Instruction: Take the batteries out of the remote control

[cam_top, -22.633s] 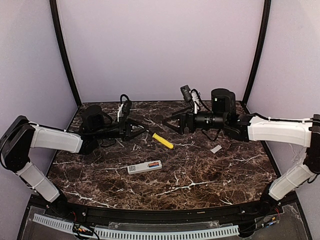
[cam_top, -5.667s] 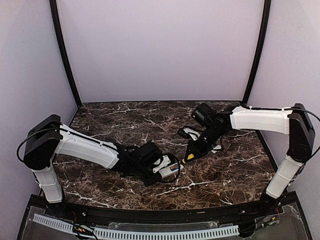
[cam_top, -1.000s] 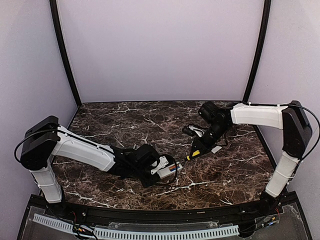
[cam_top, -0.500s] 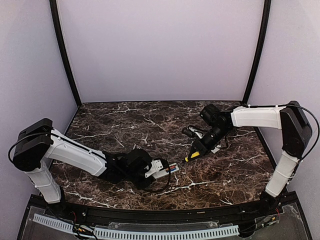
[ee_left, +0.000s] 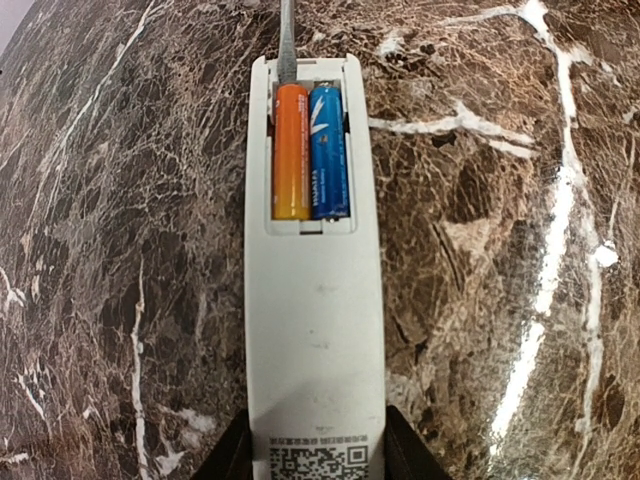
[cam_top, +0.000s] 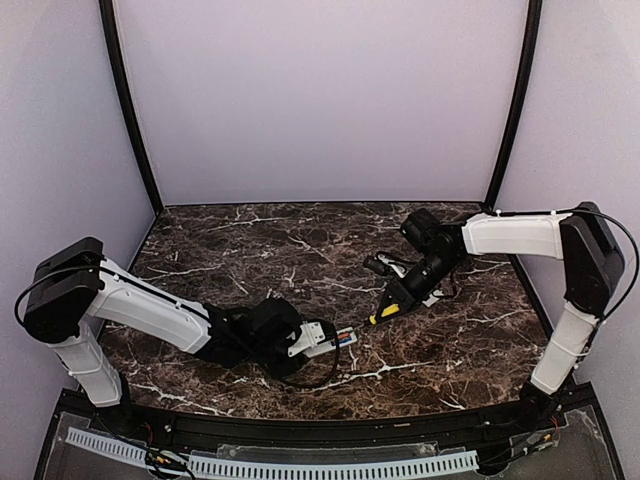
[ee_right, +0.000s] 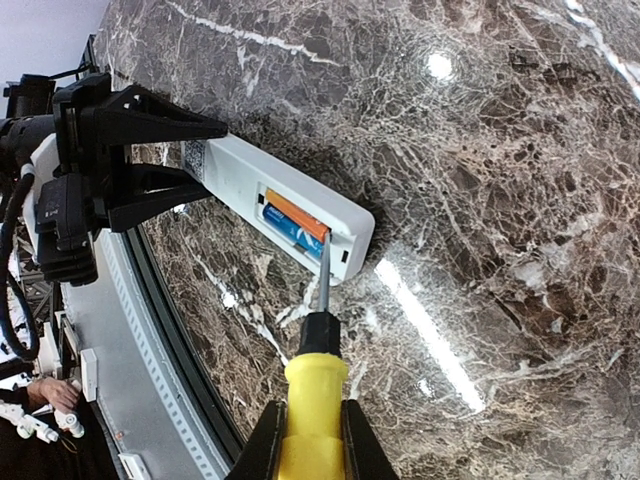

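The white remote control (ee_left: 315,330) lies on the marble with its battery bay open, a code mark at its near end. My left gripper (ee_left: 315,452) is shut on that end; the top view shows the remote control (cam_top: 328,342) sticking out to the right. Two batteries sit side by side in the bay, one orange (ee_left: 291,150), one blue (ee_left: 327,150). My right gripper (ee_right: 310,440) is shut on a yellow-handled screwdriver (ee_right: 312,400). Its metal tip (ee_right: 324,262) rests at the bay's outer end, against the orange battery (ee_right: 296,214).
A small flat white lid piece (cam_top: 433,297) lies on the table next to my right wrist. The table's front edge with its grey strip (ee_right: 150,400) runs in front of the remote. Black corner posts (cam_top: 125,100) and lilac walls enclose the table.
My left arm has drawn back toward the front left, carrying the remote slightly that way. The right gripper and screwdriver followed a little, tip staying at the bay.
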